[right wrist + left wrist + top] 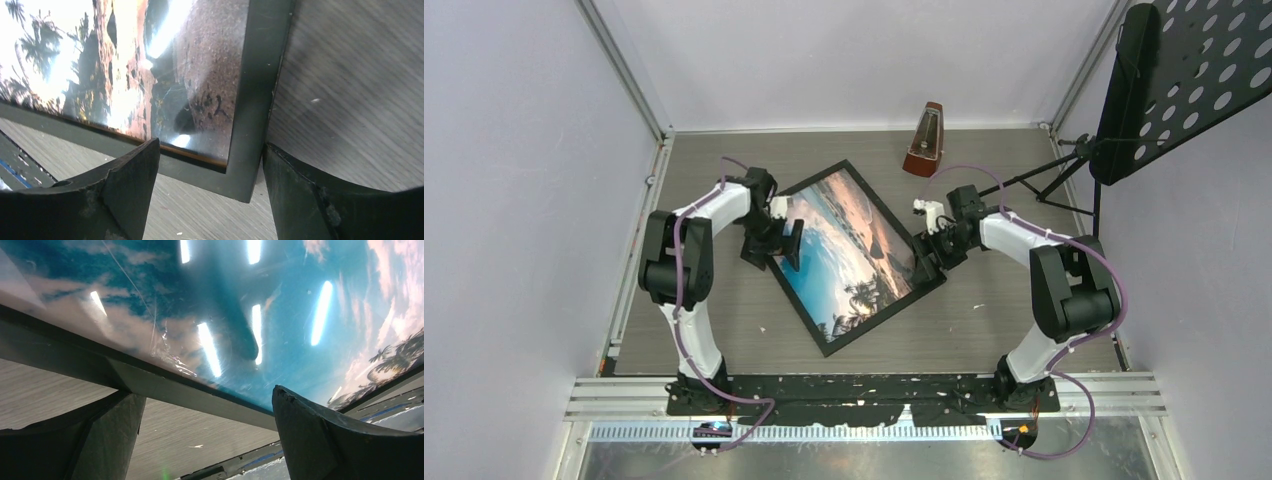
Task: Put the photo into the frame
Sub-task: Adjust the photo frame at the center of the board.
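The frame lies flat on the grey table, black front face up and turned diagonally. The beach photo shows through its pane. My left gripper is open at the frame's left long edge. In the left wrist view the black border and the photo run just beyond my open gripper. My right gripper is open at the frame's right corner. In the right wrist view that corner sits between the spread fingers of my gripper, with the photo behind it. Neither gripper holds anything.
A brown metronome stands at the back of the table. A black perforated music stand rises at the right, with its tripod legs reaching towards my right arm. Walls close in the left, back and right sides.
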Robot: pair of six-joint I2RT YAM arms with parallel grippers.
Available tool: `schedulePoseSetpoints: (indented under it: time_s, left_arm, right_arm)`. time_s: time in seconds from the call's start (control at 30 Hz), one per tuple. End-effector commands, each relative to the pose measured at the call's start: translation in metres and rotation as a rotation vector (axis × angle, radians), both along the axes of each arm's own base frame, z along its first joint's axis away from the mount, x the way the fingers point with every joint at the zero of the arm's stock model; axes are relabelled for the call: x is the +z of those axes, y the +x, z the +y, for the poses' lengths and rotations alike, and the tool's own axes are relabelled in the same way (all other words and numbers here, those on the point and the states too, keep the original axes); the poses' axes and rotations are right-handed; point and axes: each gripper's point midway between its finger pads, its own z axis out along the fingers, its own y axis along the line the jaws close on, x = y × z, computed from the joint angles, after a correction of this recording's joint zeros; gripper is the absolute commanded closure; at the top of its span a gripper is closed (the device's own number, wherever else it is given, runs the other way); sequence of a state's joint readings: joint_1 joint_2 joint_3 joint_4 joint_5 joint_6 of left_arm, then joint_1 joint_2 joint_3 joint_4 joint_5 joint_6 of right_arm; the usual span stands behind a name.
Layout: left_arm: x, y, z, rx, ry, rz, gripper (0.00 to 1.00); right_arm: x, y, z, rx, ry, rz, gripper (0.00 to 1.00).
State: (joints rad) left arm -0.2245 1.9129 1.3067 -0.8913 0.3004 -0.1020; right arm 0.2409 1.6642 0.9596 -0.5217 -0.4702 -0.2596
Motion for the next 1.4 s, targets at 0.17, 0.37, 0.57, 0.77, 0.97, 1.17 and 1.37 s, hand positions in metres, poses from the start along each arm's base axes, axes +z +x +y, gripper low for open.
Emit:
schedulePoseSetpoints:
  time_s: [0.17,0.37,0.57,0.77,0.97,1.17,1.37]
  left_arm:
    - [0.005,0.048,-0.011,-0.021,-0.059,-0.039,0.0]
    - [0.022,0.081,-0.007,-0.006,-0.045,-0.135,0.0]
    - [0.04,0.107,-0.004,0.008,-0.07,-0.201,0.01]
    - [0.068,0.134,0.026,0.068,-0.018,-0.308,0.0]
    - [0.104,0.123,0.049,0.061,0.053,-0.454,0.0]
    - [0.13,0.076,0.05,0.033,0.022,-0.553,0.0]
    - [0.133,0.02,0.054,-0.094,0.051,-0.624,0.0]
  right_arm:
    - [0.025,-0.06,0.064,0.295,0.135,0.038,0.2]
    - [0.033,-0.097,0.113,0.51,0.218,0.026,0.2]
    - [0.047,-0.129,0.174,0.685,0.311,0.009,0.2]
    - [0.06,-0.14,0.21,0.77,0.343,-0.037,0.2]
    - [0.093,-0.087,0.198,0.628,0.239,-0.263,0.19]
    - [0.131,-0.005,0.151,0.36,0.181,-0.427,0.16]
    - [0.15,0.059,0.118,0.222,0.113,-0.543,0.15]
